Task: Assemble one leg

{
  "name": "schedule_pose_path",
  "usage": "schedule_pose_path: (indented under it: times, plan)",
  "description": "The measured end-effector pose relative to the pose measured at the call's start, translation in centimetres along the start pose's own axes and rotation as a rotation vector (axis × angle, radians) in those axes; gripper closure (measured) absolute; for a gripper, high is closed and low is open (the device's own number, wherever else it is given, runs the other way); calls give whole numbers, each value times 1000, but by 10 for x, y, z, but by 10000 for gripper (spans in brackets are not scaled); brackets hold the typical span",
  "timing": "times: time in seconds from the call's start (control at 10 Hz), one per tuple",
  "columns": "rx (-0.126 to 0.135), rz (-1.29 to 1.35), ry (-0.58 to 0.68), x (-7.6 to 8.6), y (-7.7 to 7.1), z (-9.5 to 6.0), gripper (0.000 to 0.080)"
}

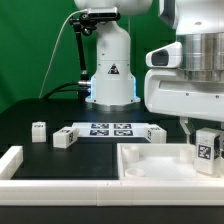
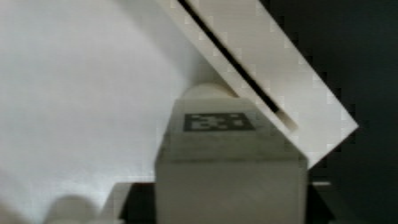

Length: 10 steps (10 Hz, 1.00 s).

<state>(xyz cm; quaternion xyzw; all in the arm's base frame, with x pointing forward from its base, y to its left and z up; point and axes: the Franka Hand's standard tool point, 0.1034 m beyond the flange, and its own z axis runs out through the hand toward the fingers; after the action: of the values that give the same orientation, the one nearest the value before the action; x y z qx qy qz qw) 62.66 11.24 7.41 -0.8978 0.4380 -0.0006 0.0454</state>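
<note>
My gripper (image 1: 204, 138) is at the exterior view's right, shut on a leg (image 1: 208, 152), a small white post with a black-and-white tag on its face. It holds the leg upright over the right corner of the large white tray-like part (image 1: 150, 163). In the wrist view the leg (image 2: 222, 150) fills the lower middle between my dark fingers (image 2: 150, 200), with the gripper (image 2: 228, 208) closed around it. The tray's flat surface (image 2: 80, 110) and its raised rim (image 2: 267, 60) lie beyond the leg. Whether the leg touches the tray is hidden.
Two loose legs (image 1: 39, 130) (image 1: 64, 138) lie on the black table at the left, and a third (image 1: 155, 134) lies by the marker board (image 1: 108, 129). A long white rail (image 1: 70, 190) runs along the front, with a white end piece (image 1: 10, 160) at far left. The robot base (image 1: 110, 70) stands behind.
</note>
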Motion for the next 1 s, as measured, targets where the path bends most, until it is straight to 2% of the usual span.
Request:
schedule_pose_path:
  times: [0.2, 0.8, 1.0]
  plan:
    - [26, 241, 7, -1, 2, 0, 509]
    - [49, 980, -8, -2, 6, 2, 509]
    - [52, 1050, -24, -1, 7, 2, 509]
